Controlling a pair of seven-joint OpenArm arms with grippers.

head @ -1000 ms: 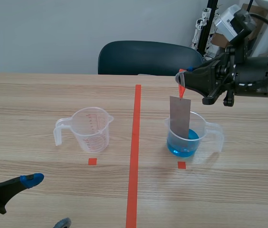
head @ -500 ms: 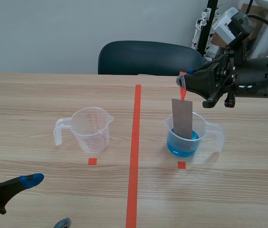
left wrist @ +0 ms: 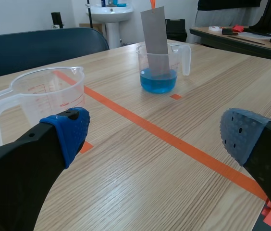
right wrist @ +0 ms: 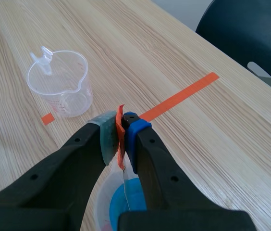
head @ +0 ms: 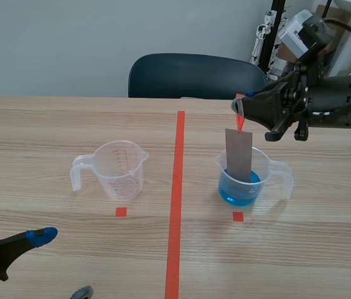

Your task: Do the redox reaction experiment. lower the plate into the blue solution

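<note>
Plain pale wall across the upper frame. Dark blue chair at top centre, behind the light wood-grain surface. White pedestal sink beyond the chair.

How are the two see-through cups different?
The right cup holds blue liquid; the left cup is empty. A grey plate, held by the right gripper, hangs into the right cup; nothing is in the left cup. Both are clear plastic with handles.

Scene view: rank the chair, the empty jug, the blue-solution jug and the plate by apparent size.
Largest: chair, though farthest away.
Next: empty jug and blue-solution jug, which look alike, so no ranking.
Smallest: plate, lower end inside the jug.
</note>
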